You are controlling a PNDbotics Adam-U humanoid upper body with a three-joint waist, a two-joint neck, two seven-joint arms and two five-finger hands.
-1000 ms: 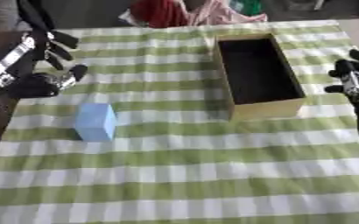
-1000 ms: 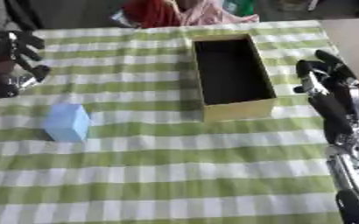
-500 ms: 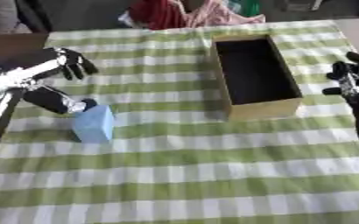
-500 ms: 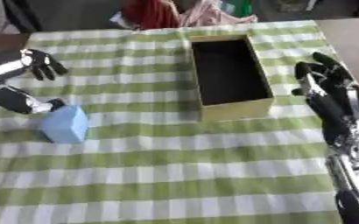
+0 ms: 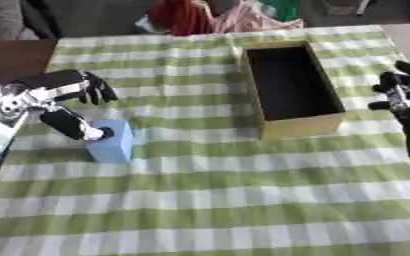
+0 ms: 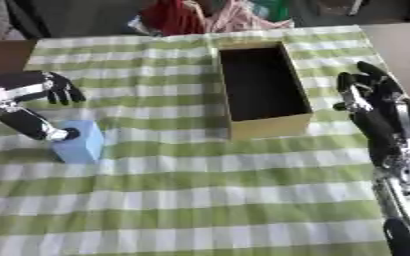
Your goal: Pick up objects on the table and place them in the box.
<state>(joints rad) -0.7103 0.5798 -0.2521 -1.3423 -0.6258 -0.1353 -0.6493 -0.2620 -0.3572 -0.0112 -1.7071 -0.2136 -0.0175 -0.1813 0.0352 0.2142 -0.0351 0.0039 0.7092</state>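
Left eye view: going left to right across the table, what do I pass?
Left hand → blue block, with the thumb against its left top edge → open box → right hand at the right edge.

Tablecloth: green and white check, pale stripes crossing darker green bands. Block: light blue, plain, no markings. Box: tan outer walls, inside black. Left hand: black fingers, silver-white segments towards the wrist. Right hand: black, silver at the joints. Far edge: heap of cloth, red and pink, with a bit of green. Bare table surface at upper left: dark brown.
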